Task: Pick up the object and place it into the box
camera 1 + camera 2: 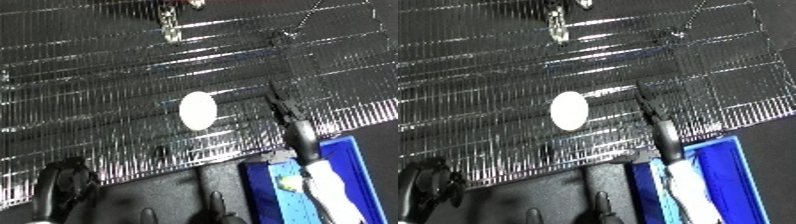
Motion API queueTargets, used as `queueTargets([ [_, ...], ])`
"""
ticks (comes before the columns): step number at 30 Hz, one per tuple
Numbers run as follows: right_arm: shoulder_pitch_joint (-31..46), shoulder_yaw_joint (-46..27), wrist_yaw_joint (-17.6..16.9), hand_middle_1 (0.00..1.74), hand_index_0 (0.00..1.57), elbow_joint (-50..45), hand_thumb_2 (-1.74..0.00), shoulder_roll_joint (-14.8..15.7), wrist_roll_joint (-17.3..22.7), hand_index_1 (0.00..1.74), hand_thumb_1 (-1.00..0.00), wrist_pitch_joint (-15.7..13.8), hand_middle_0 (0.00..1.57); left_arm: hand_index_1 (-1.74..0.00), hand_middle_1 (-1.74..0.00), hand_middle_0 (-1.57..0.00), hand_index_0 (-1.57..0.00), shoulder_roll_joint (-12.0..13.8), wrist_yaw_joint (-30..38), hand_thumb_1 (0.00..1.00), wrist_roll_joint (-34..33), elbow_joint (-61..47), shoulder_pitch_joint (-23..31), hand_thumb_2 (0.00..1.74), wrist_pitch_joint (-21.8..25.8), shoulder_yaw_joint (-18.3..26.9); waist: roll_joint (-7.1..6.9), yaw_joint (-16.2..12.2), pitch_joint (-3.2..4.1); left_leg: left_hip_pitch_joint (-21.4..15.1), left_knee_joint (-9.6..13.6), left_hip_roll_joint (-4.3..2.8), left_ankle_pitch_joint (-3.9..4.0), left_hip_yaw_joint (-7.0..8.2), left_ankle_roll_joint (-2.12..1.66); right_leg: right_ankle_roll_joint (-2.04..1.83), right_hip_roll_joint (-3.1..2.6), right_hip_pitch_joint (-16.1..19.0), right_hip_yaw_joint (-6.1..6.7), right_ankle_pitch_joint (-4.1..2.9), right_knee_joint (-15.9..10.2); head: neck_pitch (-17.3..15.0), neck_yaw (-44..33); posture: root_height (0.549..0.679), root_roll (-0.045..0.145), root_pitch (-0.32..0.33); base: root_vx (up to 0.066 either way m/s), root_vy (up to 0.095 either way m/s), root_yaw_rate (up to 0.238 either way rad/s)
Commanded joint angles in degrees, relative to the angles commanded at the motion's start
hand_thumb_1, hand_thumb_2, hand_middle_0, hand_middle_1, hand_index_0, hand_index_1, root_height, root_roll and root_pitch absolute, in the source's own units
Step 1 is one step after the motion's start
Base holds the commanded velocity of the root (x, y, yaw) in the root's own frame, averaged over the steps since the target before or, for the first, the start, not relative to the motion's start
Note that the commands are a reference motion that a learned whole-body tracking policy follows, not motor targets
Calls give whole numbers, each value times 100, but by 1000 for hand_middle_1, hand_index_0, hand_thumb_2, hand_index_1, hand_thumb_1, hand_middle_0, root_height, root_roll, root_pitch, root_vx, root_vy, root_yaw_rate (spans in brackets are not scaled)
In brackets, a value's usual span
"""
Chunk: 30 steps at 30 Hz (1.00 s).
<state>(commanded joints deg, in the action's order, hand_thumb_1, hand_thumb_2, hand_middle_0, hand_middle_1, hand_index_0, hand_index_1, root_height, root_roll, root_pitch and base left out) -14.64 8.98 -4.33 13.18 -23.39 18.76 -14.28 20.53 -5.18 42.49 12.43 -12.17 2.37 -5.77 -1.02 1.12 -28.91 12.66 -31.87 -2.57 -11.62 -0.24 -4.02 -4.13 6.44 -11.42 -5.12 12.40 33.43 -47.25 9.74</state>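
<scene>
Ribbed glossy surface (98, 85) bears smooth white oval (197, 110).

Open ribbed surface (107, 90) all round white object (197, 110); right hand (286, 107) stretched between it and blue bin (355, 155).

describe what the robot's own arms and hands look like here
The right forearm has a white shell that narrows to a black wrist, ending in a slim black right hand with thin dark fingers. The left hand is a bulky, rounded black shape at the lower left; no cables or markings are discernible.
</scene>
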Motion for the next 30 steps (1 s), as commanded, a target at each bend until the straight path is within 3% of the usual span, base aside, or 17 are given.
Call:
queueTargets([
  [10,-217,44,86,0,0,395,0,-69,41,0,0,-48,0,-1740,-1740,-1570,-1570,25,-41,1000,-38,45,-59,1740,-41,-49,49,68,-84,136,-152,76,-57,-2,46,-69,125,-201,-29,-45,164,105,116,658,48,-103,25,18,65],
  [13,-357,59,136,0,0,480,0,-83,35,0,0,-50,0,-1740,-1740,-1570,-1570,49,-3,1000,-47,42,-94,1740,-34,-70,82,89,-89,291,-210,111,-61,-3,65,-114,187,-409,-30,-91,250,314,172,656,47,-90,1,29,54],
  [17,-525,82,183,0,0,539,0,-110,24,0,0,-16,0,-1740,-1740,-1570,-1570,72,40,1000,-41,16,-124,1740,-36,-78,128,106,-89,481,-282,140,-62,1,89,-139,232,-657,-13,-120,374,508,226,653,46,-73,0,41,52],
  [23,-843,154,179,0,0,610,0,-147,27,0,0,88,0,-1740,-1740,-1570,-1570,92,148,1000,-8,-36,-200,1740,-58,-123,193,142,-89,808,-450,170,-100,1,114,-150,263,-1040,18,-127,591,708,292,648,42,-42,6,40,65],
  [30,-1098,226,86,0,0,648,0,-215,21,0,0,143,0,-1740,-1740,-1570,-1570,133,247,1000,42,-110,-253,1740,-78,-176,236,170,-89,1160,-721,224,-240,-27,161,-116,256,-1415,43,-31,906,940,442,642,41,-8,37,37,62],
])
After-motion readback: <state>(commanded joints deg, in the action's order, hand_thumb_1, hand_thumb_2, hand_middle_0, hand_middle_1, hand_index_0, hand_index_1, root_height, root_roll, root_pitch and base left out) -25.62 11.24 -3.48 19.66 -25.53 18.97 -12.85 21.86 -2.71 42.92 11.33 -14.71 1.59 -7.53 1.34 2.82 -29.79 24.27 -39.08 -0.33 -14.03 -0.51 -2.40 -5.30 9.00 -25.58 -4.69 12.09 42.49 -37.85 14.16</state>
